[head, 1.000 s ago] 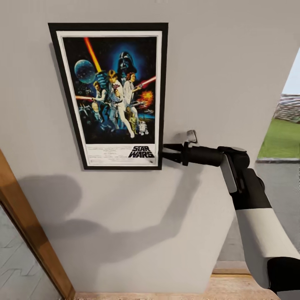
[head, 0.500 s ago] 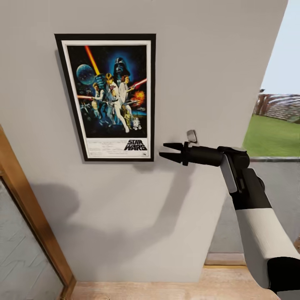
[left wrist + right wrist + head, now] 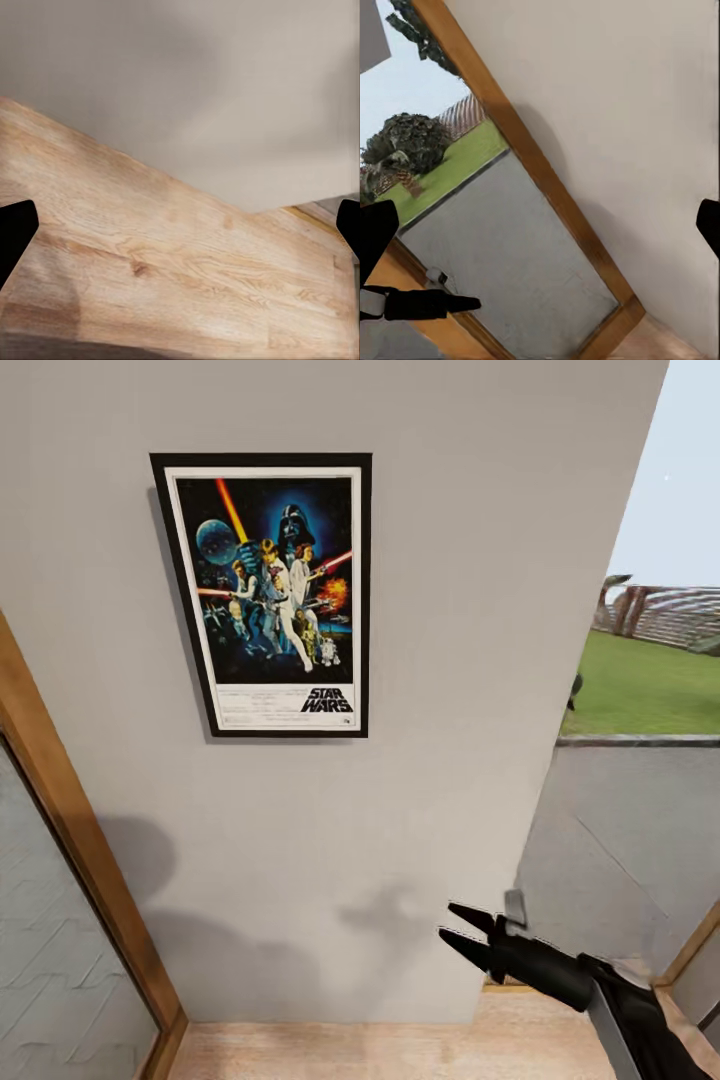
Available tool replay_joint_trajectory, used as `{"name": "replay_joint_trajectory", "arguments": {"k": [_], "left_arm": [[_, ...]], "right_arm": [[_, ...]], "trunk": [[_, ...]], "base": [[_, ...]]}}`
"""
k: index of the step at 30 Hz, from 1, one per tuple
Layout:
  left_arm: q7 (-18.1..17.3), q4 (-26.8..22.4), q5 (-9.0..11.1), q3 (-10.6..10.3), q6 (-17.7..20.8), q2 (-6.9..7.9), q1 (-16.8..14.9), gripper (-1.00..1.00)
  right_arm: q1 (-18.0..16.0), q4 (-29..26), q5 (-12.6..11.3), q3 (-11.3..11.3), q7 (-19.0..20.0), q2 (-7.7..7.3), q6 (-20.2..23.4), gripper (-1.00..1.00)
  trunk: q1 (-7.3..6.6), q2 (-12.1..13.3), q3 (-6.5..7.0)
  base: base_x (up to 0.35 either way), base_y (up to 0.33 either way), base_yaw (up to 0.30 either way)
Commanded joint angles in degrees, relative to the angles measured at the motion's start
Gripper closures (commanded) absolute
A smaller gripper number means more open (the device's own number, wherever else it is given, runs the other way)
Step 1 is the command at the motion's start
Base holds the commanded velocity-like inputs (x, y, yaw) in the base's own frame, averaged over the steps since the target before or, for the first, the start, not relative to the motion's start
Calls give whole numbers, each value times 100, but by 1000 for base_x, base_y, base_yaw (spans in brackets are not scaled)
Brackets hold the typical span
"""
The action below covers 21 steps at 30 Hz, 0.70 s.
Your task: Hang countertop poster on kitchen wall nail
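The poster [image 3: 265,595] hangs upright and flat against the pale grey wall [image 3: 450,610], with its Star Wars strip at the foot. Whatever nail holds it is hidden behind the frame. My right gripper [image 3: 446,921] is low at the right, far below the poster and apart from it, open and holding nothing. In the right wrist view its fingertips [image 3: 375,236] stand wide apart, only the right one before the wall. The left gripper [image 3: 180,232] is open too, pointing at wooden floor [image 3: 150,255] near the wall's foot. The kitchen countertop is out of view.
A wooden frame [image 3: 70,860] around a glass panel [image 3: 50,980] runs along the wall's left side. At the right the wall ends at an opening onto a lawn [image 3: 650,690]. Wooden floor [image 3: 350,1050] lies below.
My right gripper left the poster's lower right corner, drew back, then dropped well below it. The poster stayed on the wall. The view has pulled back a little.
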Motion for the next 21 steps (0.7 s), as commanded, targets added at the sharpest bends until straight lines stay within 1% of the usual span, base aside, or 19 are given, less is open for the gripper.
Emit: {"name": "replay_joint_trajectory", "arguments": {"k": [1, 3, 4, 7, 10, 11, 12, 13, 14, 15, 17, 18, 19, 20, 21], "left_arm": [[-2, 5, 33, -45, -38, -24, -6, -100], [16, 5, 29, -45, -38, -71, -6, -100], [46, 5, 27, -46, -41, -111, -6, -100], [173, 5, 25, -46, -47, -159, -6, -100], [390, 5, 24, -47, -52, -238, -6, -100], [573, 5, 23, -50, -55, -307, -6, -100], [673, 5, 20, -53, -57, -352, -6, -100], [1040, 5, -30, -106, -61, -516, -6, -100], [1297, 5, -94, -171, -62, -616, -6, -100], [1777, 5, -238, -288, -66, -729, -6, -100], [2090, 5, -325, -334, -65, -792, -6, -100], [2350, 5, -383, -362, -67, -851, -6, -100], [2461, 5, -406, -371, -66, -881, -6, -100], [2760, 8, -458, -390, -65, -947, -6, -100], [2964, 12, -481, -400, -62, -975, -6, -100]], "right_arm": [[95, 189, -25, -8, 17, -47, -66, -100], [241, 629, -24, -17, 19, -122, -345, -100], [338, 1157, -21, -22, 21, -182, -664, -100], [422, 2059, -13, -27, 19, -293, -1207, -100], [464, 3020, -8, -27, 8, -435, -1773, -100], [481, 3644, -3, -26, -15, -517, -2136, -100], [487, 3940, -2, -25, -39, -555, -2311, -100], [499, 4776, 2, -21, -239, -670, -2811, -100], [503, 5205, 3, -6, -447, -722, -3045, -100], [507, 5731, 6, 21, -987, -766, -3257, -100], [508, 6039, 7, 34, -1477, -776, -3336, -100], [509, 6316, 7, 41, -2018, -772, -3387, -100], [509, 6440, 6, 44, -2302, -767, -3405, -100], [510, 6729, 4, 50, -3248, -731, -3434, -100], [510, 6845, -1, 52, -3881, -678, -3442, -100]], "trunk": [[4, -14, -13], [4, -14, -13], [4, -14, -13], [4, -14, -13], [4, -14, -13], [4, -14, -13], [4, -14, -13], [4, -14, -13], [4, -14, -13], [4, -14, -13], [4, -14, -13], [4, -14, -13], [4, -14, -13], [4, -14, -13], [4, -14, -13]], "base": [[0, 0, 0], [0, 0, 0], [0, 0, 0], [0, 0, 0], [0, 0, 0], [0, 0, 0], [0, 0, 0], [0, 0, 0], [0, 0, 0], [0, 0, 0], [0, 0, 0], [0, 0, 0], [0, 0, 0], [0, 0, 0], [0, 0, 0]]}}
